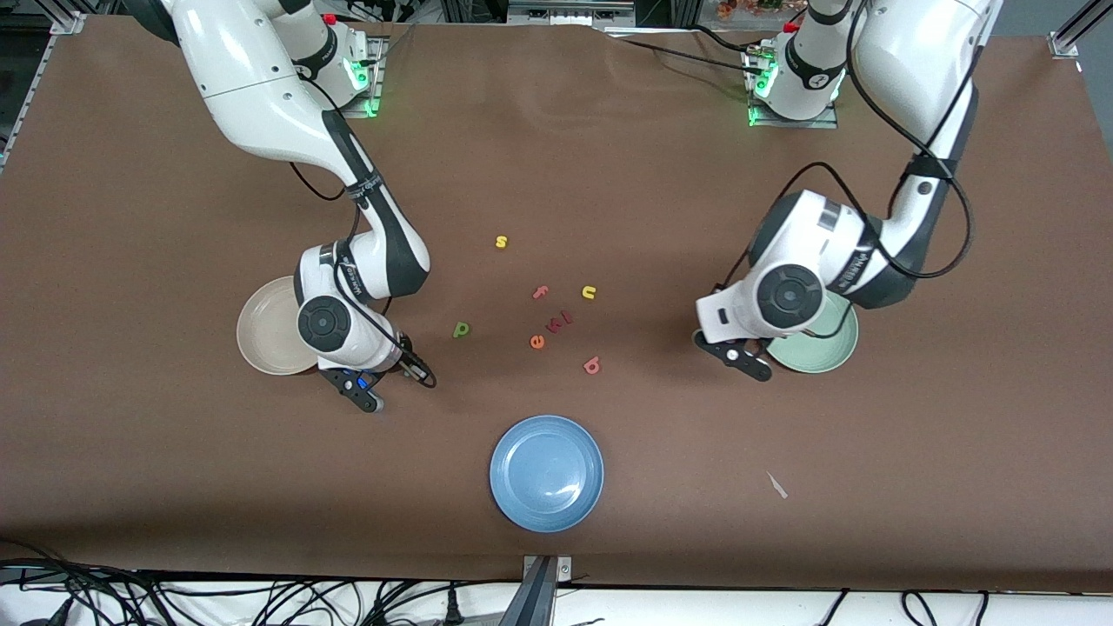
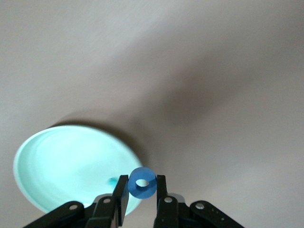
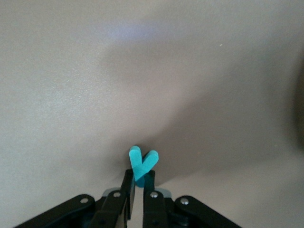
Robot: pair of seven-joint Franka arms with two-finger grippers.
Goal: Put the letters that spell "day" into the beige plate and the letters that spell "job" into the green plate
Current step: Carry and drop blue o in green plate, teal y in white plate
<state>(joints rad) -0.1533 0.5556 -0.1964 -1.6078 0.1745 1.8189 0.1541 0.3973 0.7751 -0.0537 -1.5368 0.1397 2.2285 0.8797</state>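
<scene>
Brown table [image 1: 609, 174]; scattered foam letters [image 1: 548, 322]; blue plate [image 1: 546, 472].

A blue ring "o" [image 2: 142, 183] is clamped between the left gripper's [image 2: 142, 191] fingers, beside the green plate's [image 2: 52, 166] rim (a small teal speck is seen inside).

Three plates [image 1: 546, 472]; ten foam letters [image 1: 461, 329] visible, perhaps more hidden.
</scene>
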